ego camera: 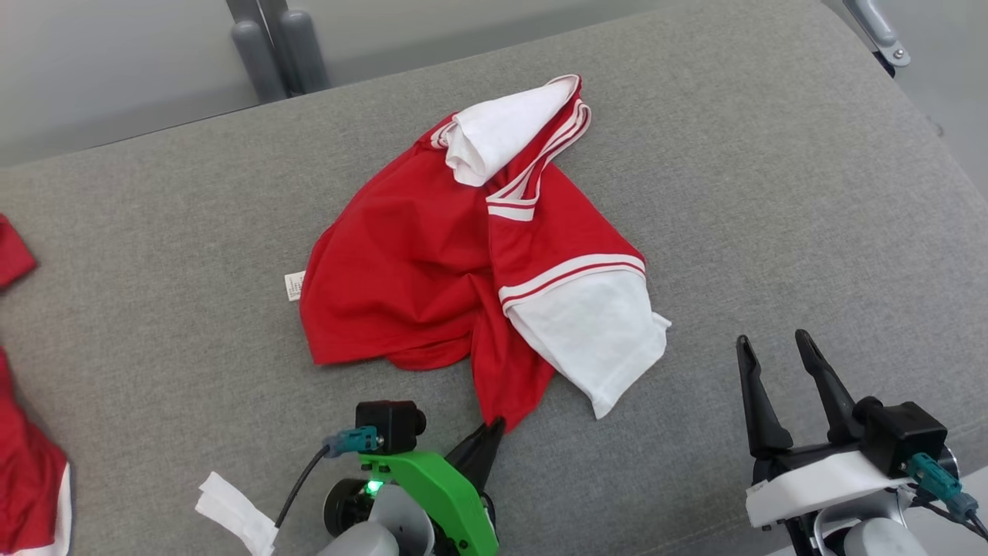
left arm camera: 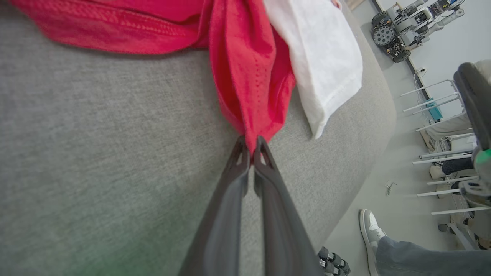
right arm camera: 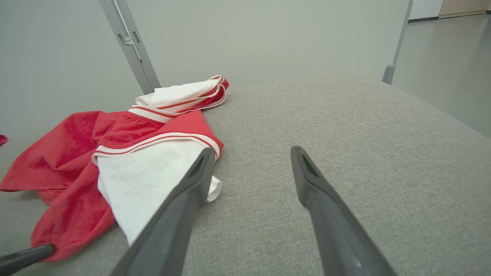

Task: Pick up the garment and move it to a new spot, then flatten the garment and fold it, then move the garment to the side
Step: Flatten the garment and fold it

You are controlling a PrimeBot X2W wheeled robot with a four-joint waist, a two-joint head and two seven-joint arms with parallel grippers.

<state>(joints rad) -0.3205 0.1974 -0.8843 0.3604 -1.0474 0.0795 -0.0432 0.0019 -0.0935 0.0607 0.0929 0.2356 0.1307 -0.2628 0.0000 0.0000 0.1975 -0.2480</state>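
Observation:
The garment (ego camera: 432,255) lies crumpled in the middle of the grey cushioned surface, red with white-striped trim and white inside turned out at two places. My left gripper (ego camera: 494,427) is shut on the garment's nearest red corner, and the left wrist view shows the red cloth (left arm camera: 251,84) pinched between the two closed fingertips of that gripper (left arm camera: 252,143). My right gripper (ego camera: 774,340) stands open to the right of the garment, empty, above bare cushion. In the right wrist view the garment (right arm camera: 126,153) lies left of its spread fingers (right arm camera: 193,184).
More red cloth (ego camera: 27,463) lies at the cushion's left edge, and a white paper scrap (ego camera: 235,510) sits near the front. Grey metal posts (ego camera: 278,46) stand behind the surface. A person's shoe (left arm camera: 371,230) is on the floor beyond the cushion's edge, with white racks (left arm camera: 441,153) nearby.

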